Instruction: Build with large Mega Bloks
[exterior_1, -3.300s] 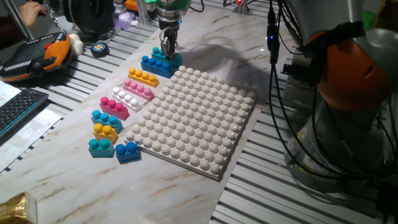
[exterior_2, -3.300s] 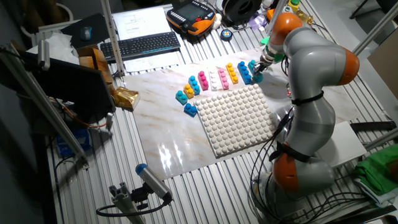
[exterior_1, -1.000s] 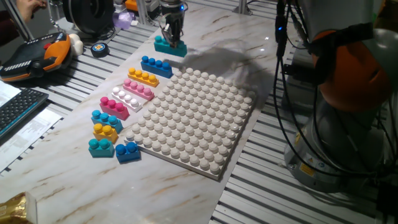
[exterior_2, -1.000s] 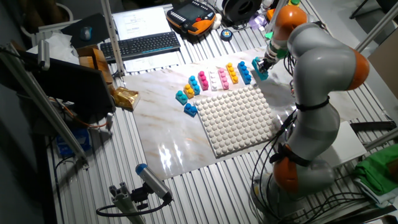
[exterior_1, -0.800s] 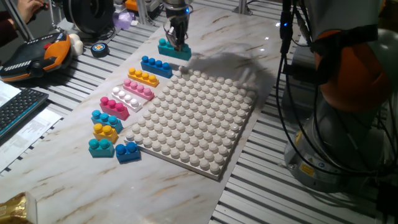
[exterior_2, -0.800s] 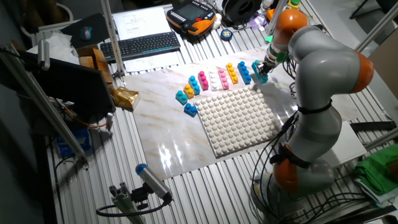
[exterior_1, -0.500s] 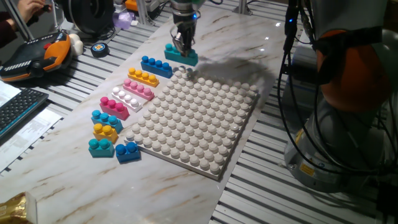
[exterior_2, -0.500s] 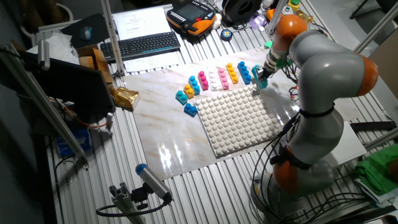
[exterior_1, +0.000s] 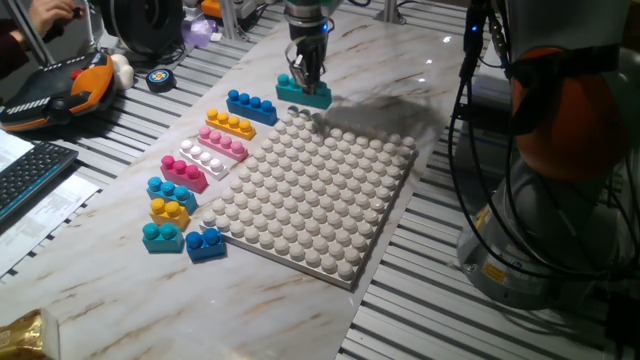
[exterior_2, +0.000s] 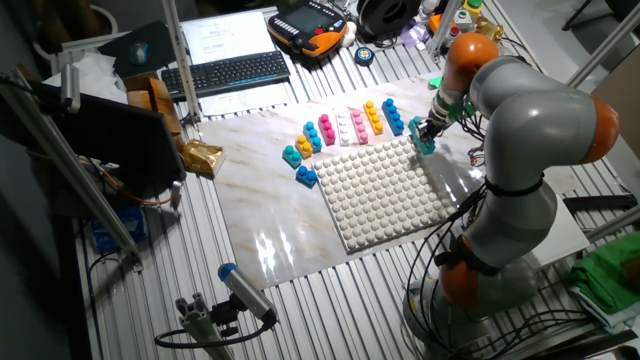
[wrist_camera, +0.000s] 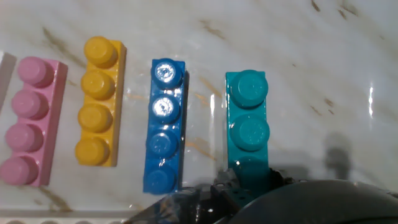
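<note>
My gripper (exterior_1: 305, 78) is shut on the teal long brick (exterior_1: 303, 95) and holds it just above the far corner of the grey-white baseplate (exterior_1: 310, 195). It also shows in the other fixed view (exterior_2: 424, 140). In the hand view the teal brick (wrist_camera: 247, 124) runs up from between the jaws. The blue (exterior_1: 251, 106), orange-yellow (exterior_1: 230, 124), pink (exterior_1: 222, 141), white (exterior_1: 204, 157) and magenta (exterior_1: 183, 172) long bricks lie in a row left of the plate. The blue (wrist_camera: 165, 124), orange-yellow (wrist_camera: 99, 112) and pink (wrist_camera: 34, 121) ones show in the hand view.
Several short bricks (exterior_1: 170, 212) lie at the plate's near left corner. A keyboard (exterior_1: 30, 170), an orange-black handset (exterior_1: 60, 90) and a round puck (exterior_1: 160, 78) sit at the left. The robot's base (exterior_1: 560, 200) stands at the right.
My gripper has carried the teal brick to the right, from beyond the blue brick to the baseplate's far corner. The other bricks have not moved.
</note>
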